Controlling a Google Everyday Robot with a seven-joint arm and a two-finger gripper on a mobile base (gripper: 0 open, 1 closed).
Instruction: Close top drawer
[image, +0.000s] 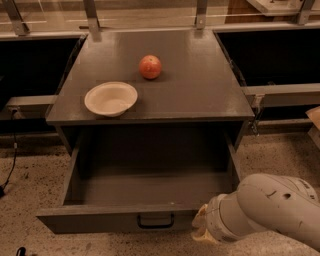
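The top drawer (150, 187) of the dark-grey cabinet stands pulled far out and is empty. Its flat front panel (90, 220) faces me at the bottom, with a small black loop handle (155, 220) in the middle. My gripper (202, 231) is at the end of the white arm (270, 207) that comes in from the lower right. It sits just in front of the right part of the front panel, right of the handle. The lower drawers are out of view.
A white bowl (110, 98) and a red apple (150, 66) rest on the cabinet top (195, 75). Dark open shelves flank the cabinet on both sides. A black cable (10, 165) lies on the speckled floor at the left.
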